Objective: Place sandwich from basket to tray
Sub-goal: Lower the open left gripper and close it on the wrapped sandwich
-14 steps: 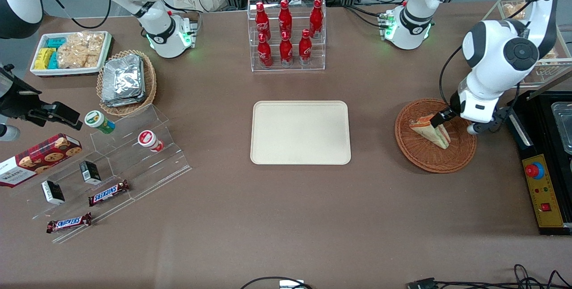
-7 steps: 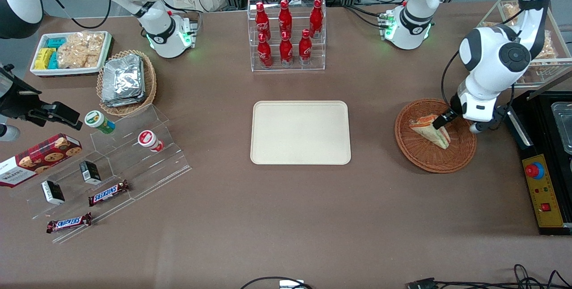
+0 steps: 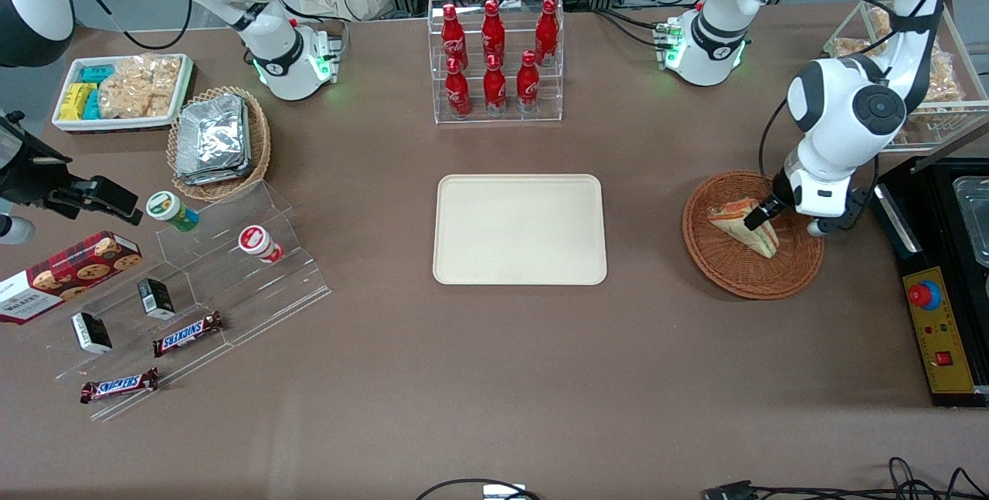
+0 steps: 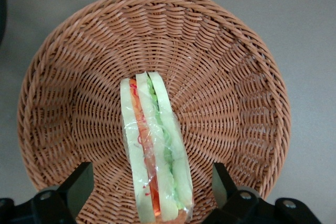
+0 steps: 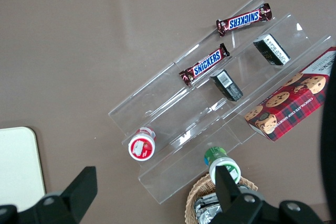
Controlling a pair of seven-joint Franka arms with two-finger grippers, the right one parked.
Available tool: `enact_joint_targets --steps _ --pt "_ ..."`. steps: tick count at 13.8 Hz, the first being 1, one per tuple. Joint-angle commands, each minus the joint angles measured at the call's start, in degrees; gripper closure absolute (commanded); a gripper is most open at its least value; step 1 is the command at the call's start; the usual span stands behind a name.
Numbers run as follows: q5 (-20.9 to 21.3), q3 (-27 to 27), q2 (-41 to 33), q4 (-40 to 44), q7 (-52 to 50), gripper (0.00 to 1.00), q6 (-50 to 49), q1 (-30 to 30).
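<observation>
The wrapped sandwich (image 3: pixel 745 223) (image 4: pixel 153 148), pale bread with green and orange-red layers, lies in the reddish-brown wicker basket (image 3: pixel 726 268) (image 4: pixel 236 93) toward the working arm's end of the table. My gripper (image 3: pixel 765 215) (image 4: pixel 151 187) hangs low over the basket, open, its two dark fingers (image 4: pixel 79 184) straddling the sandwich with a gap on each side. The cream tray (image 3: pixel 519 229) lies flat in the middle of the table with nothing on it.
An acrylic rack of red bottles (image 3: pixel 494 52) stands farther from the front camera than the tray. A black control box (image 3: pixel 939 330) sits beside the basket. Toward the parked arm's end are a tan basket of foil packs (image 3: pixel 216 141) and acrylic snack steps (image 3: pixel 193 284).
The working arm has shifted slightly toward the tray and lowered over the basket; the sandwich has stayed put.
</observation>
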Motion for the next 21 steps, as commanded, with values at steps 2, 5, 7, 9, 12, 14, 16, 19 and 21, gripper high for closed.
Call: enact_joint_targets --steps 2,5,7,9,12,14,16,19,21 --pt "0.29 -0.14 1.80 -3.02 -3.04 0.00 6.19 -0.13" --pt "0.29 -0.14 3.73 -4.94 -4.01 0.00 10.75 -0.22" --pt "0.29 -0.14 4.70 -5.83 -4.01 0.00 13.31 -0.22" --pt "0.29 -0.14 4.97 -5.92 -3.93 0.00 13.32 -0.22" --pt "0.46 -0.14 4.97 -5.92 -3.66 0.54 13.32 -0.22" --pt "0.46 -0.14 4.70 -5.92 -3.49 0.74 13.23 -0.22" --pt "0.46 -0.14 3.65 -5.57 -3.22 0.79 12.36 -0.22" --pt "0.72 -0.40 0.76 -3.73 -1.13 0.83 8.59 -0.39" --pt "0.64 -0.41 -1.35 -1.97 4.66 0.83 4.81 -0.39"
